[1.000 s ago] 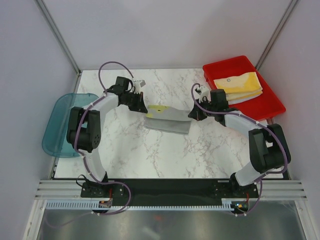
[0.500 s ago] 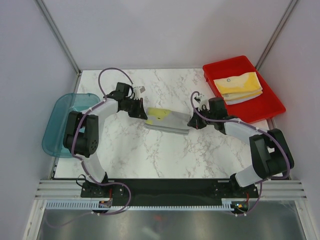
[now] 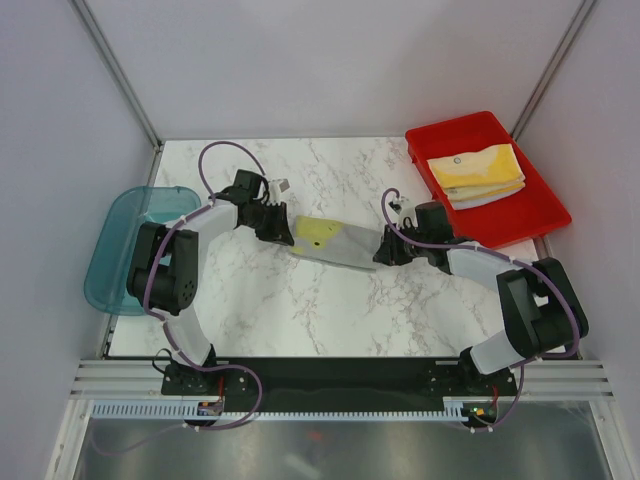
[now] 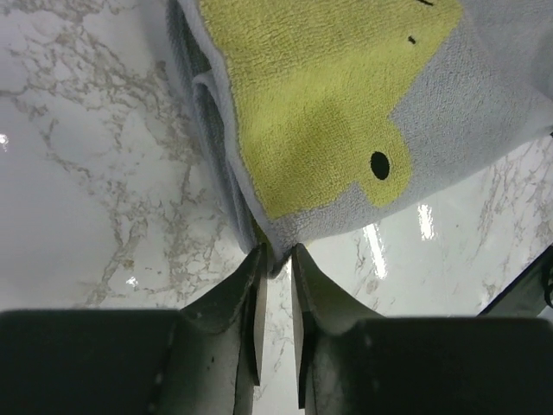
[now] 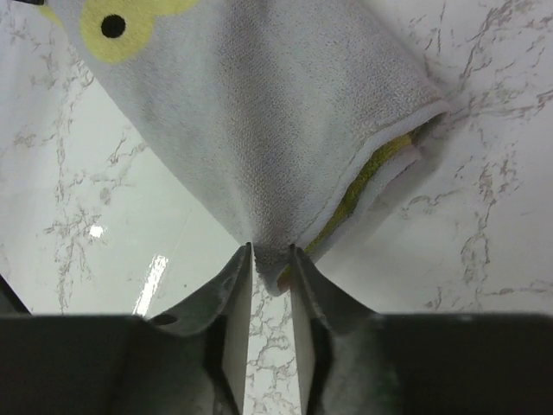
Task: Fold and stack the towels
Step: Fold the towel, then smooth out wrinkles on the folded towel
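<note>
Top external view: at the left edge of the frame a teal tub sits beside the marble counter. Just right of it the left arm reaches toward the middle, and the left fingers meet the upper left end of a grey-blue towel. This towel lies folded on the counter at the centre of the frame, slanting down from upper left to lower right, with a yellow patch showing near its left end. The right fingers meet its lower right end, with the right arm bending away toward the lower right. At the upper right a red tray holds a stack of folded towels, yellow on top with paler layers at its lower edge, well apart from the towel on the counter. In the left wrist view the left fingers stand a little apart, and a corner of the towel comes down between their tips, the yellow print with a black dot spread above. Whether they pinch that corner or only flank it cannot be told. In the right wrist view the right fingers also stand slightly apart, with a grey corner of the towel tucked between their tips and a yellow-green layer peeking out at the fold to the right. Again the grip cannot be told.
</note>
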You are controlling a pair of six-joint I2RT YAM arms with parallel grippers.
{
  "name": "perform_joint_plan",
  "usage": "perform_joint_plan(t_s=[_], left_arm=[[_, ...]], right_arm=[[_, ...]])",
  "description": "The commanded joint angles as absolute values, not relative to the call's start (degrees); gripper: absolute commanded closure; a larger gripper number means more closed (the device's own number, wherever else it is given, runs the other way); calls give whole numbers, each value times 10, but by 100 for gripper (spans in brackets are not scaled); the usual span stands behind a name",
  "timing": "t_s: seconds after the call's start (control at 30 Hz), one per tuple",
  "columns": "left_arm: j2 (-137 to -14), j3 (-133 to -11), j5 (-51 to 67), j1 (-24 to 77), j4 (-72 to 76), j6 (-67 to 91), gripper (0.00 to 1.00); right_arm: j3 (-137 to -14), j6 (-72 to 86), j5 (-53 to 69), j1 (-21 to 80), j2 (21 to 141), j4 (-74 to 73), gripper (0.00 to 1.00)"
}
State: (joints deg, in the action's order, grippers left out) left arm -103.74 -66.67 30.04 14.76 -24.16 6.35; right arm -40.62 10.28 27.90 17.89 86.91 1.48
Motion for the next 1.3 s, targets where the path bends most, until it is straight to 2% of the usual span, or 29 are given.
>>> perform_joint_plan(t_s=[0.0,0.1,0.13,0.2,0.27,0.37,0.53,0.63,0.8,0.97,1.27], left_arm=[[-1006,-683,263,149,-260,74,75],[-993,-700,232,149,-271,79,69],[-991,-715,189,146,-285,83,64],[-990,-738,150,147,-309,107,64],[-987,-756,160,147,-317,131,63],[-978,-751,240,162,-287,164,62],[-989,-738,283,215,-251,186,62],[-1005,-697,287,219,-203,215,62],[-1042,-660,208,218,-186,220,63],[-1066,-651,197,218,-178,235,63],[-1027,-691,188,218,-202,236,62]], right_arm=[[-411,118,267,183,853,16,66],[-424,133,261,183,848,1,63],[-427,138,261,183,846,-20,62],[-441,170,264,182,845,-35,61],[-472,204,255,182,861,-79,61],[-509,231,236,182,887,-118,64],[-555,279,225,182,905,-121,67],[-569,301,230,181,923,-75,67],[-544,251,195,178,989,-5,67],[-509,242,201,131,1038,70,70],[-524,226,262,128,952,26,66]])
